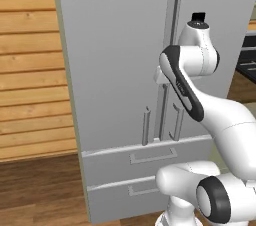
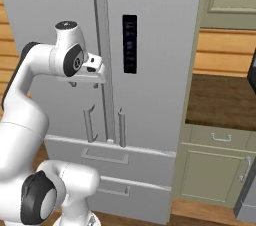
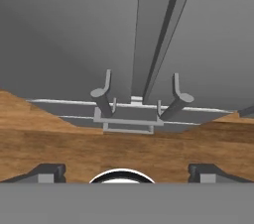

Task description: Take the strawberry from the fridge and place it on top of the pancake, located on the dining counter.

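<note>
Facing the fridge (image 1: 115, 60), both doors shut, pincer (image 3: 127, 171) spread wide.

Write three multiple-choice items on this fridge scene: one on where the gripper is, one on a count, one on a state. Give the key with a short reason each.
1. Where is the gripper?
A. Inside a lower drawer
B. In front of the fridge, near the seam between its two upper doors
C. Over the wooden floor beside the fridge

2. How many drawer fronts with horizontal handles lie below the fridge doors?
A. One
B. Two
C. Four

3. What state are the fridge doors in?
A. Both shut
B. Left door swung wide
C. Both open

Key: 1 B, the right base view shows the hand by the central seam, above the lower ends of the bar handles. 2 B, the left base view shows two stacked drawers. 3 A, the door fronts lie flush and no shelves show.
</note>
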### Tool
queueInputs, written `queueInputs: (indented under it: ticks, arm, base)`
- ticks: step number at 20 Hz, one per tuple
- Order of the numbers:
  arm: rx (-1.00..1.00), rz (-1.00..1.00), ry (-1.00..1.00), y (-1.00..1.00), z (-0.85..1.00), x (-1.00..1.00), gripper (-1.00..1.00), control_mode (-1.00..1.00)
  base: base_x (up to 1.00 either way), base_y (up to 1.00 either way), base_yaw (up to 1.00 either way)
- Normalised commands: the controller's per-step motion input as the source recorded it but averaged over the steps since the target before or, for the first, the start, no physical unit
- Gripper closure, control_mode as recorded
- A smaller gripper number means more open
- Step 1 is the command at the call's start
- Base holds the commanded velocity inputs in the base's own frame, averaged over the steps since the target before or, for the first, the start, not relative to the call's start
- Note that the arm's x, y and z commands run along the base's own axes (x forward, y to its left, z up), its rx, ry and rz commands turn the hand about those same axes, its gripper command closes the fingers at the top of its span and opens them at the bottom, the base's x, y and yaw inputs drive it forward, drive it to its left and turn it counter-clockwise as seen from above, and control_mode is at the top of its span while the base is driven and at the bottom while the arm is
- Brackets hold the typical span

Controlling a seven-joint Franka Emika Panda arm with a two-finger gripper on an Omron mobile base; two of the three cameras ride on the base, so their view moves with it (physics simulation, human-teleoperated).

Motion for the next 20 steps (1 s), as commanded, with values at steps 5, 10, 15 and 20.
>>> queueInputs:
  ticks: [5,10,15,20]
  arm:
    - [0.00,-0.01,0.00,0.00,0.00,-0.03,-1.00,-1.00]
    - [0.03,0.00,0.00,-0.36,-0.27,0.09,-1.00,-1.00]
    - [0.09,0.01,0.04,-0.44,-0.56,0.53,-1.00,-1.00]
    - [0.07,0.05,0.02,-0.22,-0.86,0.84,-1.00,-1.00]
  base:
    - [-0.35,0.00,-0.01]
    - [0.00,0.00,0.00]
    - [0.00,0.00,0.00]
    - [0.00,0.00,0.00]
